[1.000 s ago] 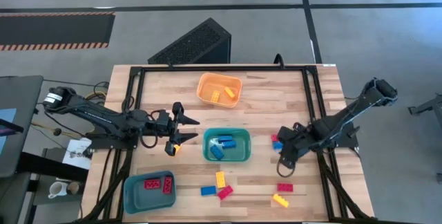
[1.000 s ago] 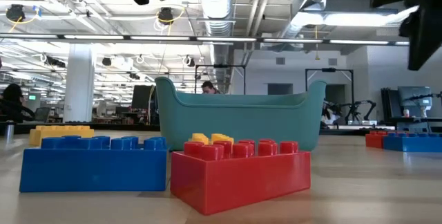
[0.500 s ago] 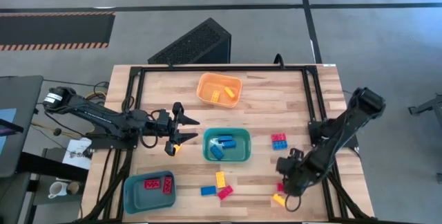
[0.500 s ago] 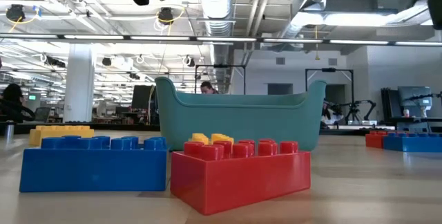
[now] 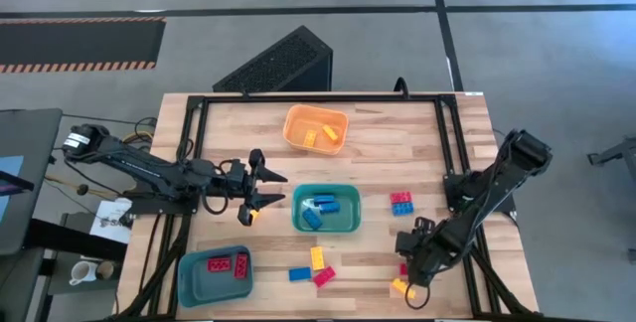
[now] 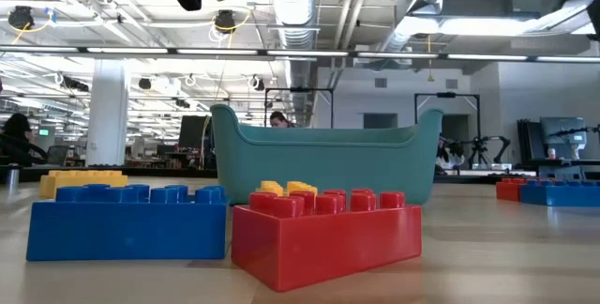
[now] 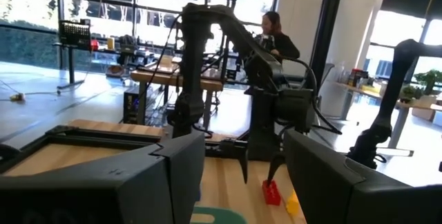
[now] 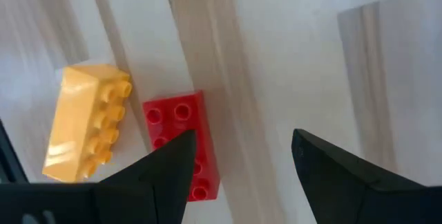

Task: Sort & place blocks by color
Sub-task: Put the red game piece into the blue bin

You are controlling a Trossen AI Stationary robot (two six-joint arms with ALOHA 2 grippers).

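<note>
My right gripper [image 5: 406,274] points down, open, low over a red block [image 8: 181,143] near the table's front right. One fingertip stands over the block's long edge and the other over bare wood. A yellow block [image 8: 87,122] lies beside the red one. A joined red and blue pair [image 5: 401,203] lies farther back. Yellow [image 5: 317,257], blue [image 5: 299,274] and red [image 5: 324,276] blocks lie near the front middle. My left gripper [image 5: 266,191] hovers open, level, left of the teal bin [image 5: 350,225].
The orange bin [image 5: 298,118] at the far middle holds yellow blocks, the teal bin holds blue ones, and a bin at the front left [image 5: 194,280] holds red ones. A black frame [image 5: 452,153] rims the table. Bare wood lies between the bins.
My right gripper has swung from beside the red and blue pair toward the table's near edge and sunk low over the red and yellow blocks, then held nearly still. The pair stays where it lay.
</note>
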